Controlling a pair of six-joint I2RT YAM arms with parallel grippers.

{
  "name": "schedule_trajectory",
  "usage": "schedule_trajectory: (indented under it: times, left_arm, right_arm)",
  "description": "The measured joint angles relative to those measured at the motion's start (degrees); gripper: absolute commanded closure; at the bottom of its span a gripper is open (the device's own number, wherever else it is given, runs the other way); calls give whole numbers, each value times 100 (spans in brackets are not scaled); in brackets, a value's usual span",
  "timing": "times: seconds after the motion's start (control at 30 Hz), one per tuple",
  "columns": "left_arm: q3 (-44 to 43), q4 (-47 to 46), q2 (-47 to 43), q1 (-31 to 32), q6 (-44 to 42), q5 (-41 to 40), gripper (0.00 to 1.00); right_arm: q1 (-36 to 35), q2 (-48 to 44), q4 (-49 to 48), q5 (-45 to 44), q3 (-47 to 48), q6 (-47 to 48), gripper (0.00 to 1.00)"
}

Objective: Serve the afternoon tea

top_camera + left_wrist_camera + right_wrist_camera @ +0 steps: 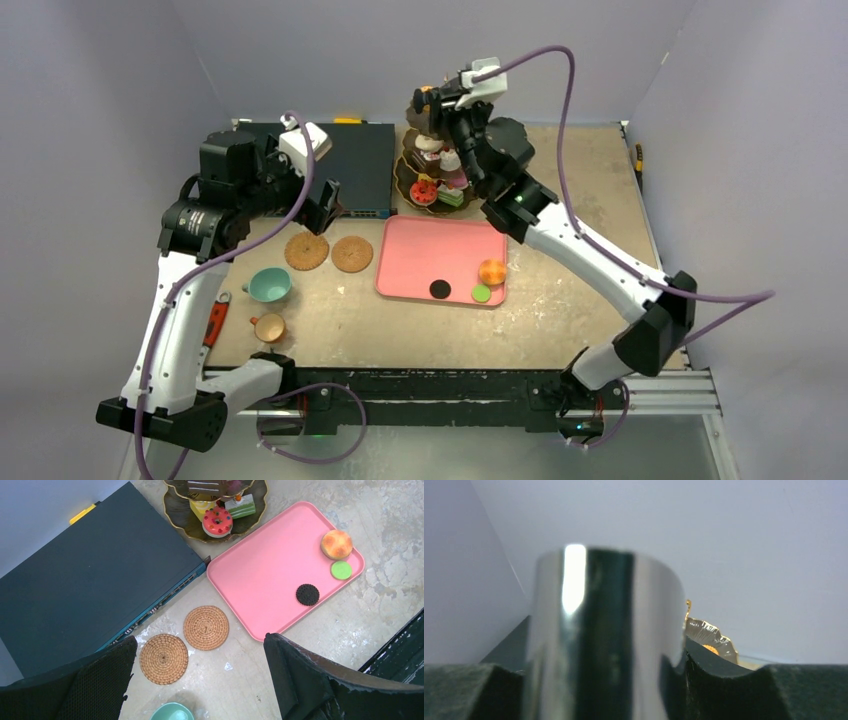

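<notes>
The dark three-tier stand holds toy cakes, among them a red donut and a green slice. My right gripper hovers at the stand's top, shut on a shiny metal thing; a scalloped gold-edged tier shows behind it. On the pink tray lie an orange bun, a green macaron and a black cookie. Two woven coasters lie left of the tray. A teal cup and a tan cup stand nearer. My left gripper hangs open above the coasters.
A dark flat box lies at the back, left of the stand and right beside the coasters. A red-handled tool lies at the table's left edge by the cups. Grey walls close in the back and sides.
</notes>
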State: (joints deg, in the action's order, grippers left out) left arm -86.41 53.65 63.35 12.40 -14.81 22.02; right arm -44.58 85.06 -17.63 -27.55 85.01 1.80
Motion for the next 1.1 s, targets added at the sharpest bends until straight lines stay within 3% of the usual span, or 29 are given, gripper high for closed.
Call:
schedule_trajectory:
  times: [0.3,0.57,1.1]
  left_arm:
    - [-52,13,-4,0,-2,0,1]
    - [-72,55,-9,0,-92,-39,1]
    - [-125,90,-37,0,-131,-83,1]
  right_arm:
    - [258,1307,55,302,774,184,61]
    - [378,1777,-7,308,953,234,60]
    - [422,1858,-227,302,909,341,40]
